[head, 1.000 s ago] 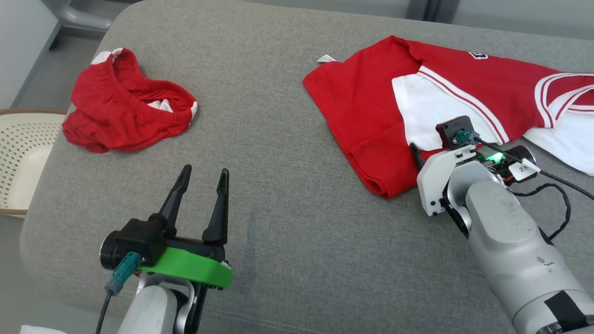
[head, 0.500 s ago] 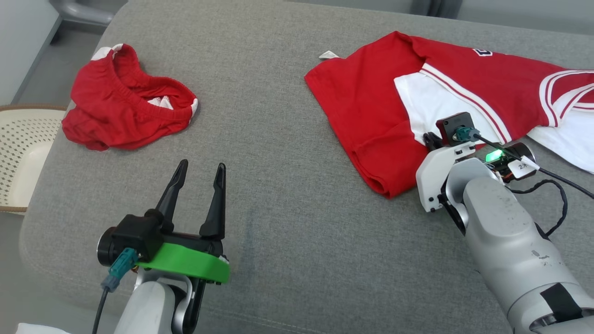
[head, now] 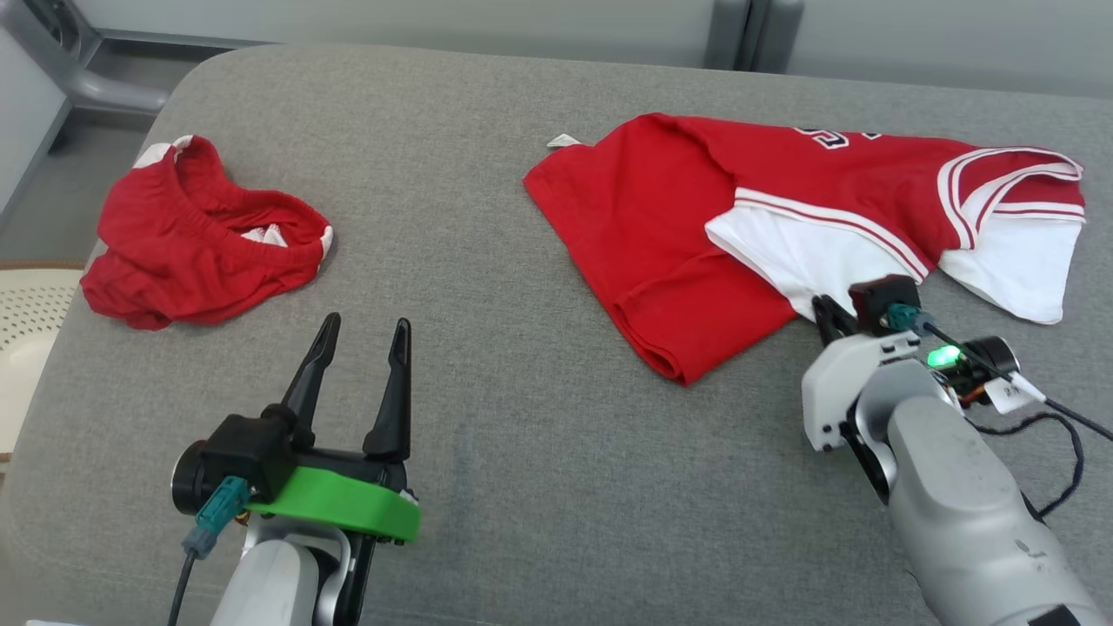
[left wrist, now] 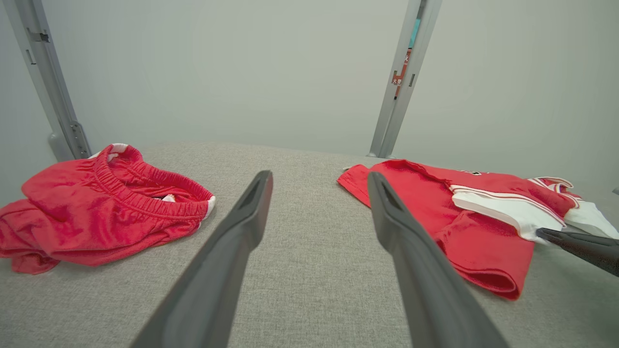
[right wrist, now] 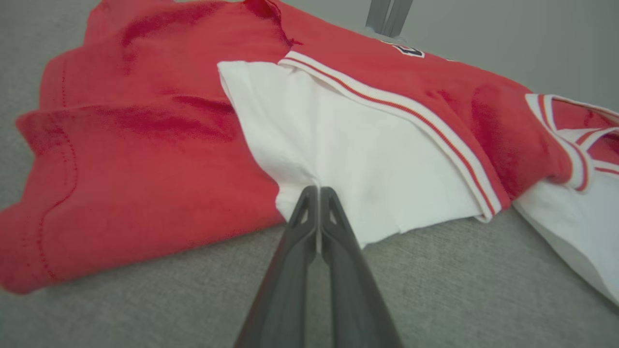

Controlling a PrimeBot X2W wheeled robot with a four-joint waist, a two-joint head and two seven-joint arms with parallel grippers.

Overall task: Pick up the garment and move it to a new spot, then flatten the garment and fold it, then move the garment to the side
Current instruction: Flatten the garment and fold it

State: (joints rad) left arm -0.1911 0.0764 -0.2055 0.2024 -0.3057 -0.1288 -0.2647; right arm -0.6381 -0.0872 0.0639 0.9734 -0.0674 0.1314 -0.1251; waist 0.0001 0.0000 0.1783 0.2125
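From the head: grips the jersey (head: 661,217), spread on the grey cushion's (head: 522,435) right side, by its white near edge with the right hand (head: 826,313) shut, likely for lifting. From the left wrist: holds the left hand (left wrist: 319,176) open, spare. From the right wrist: pinches low, puckering the cloth.

At the upper right of the head view, the red and white fabric jersey (head: 643,235) is red with a white panel bordered by red-and-white striped trim. The crumpled red fabric shorts (head: 187,252) at upper left carry white trim. The woven fabric cushion (head: 487,261) is plain grey. The left gripper (head: 365,322) has black fingers on a bright green plate. The perforated plastic basket (head: 22,304) at the left edge is cream with a brown rim.
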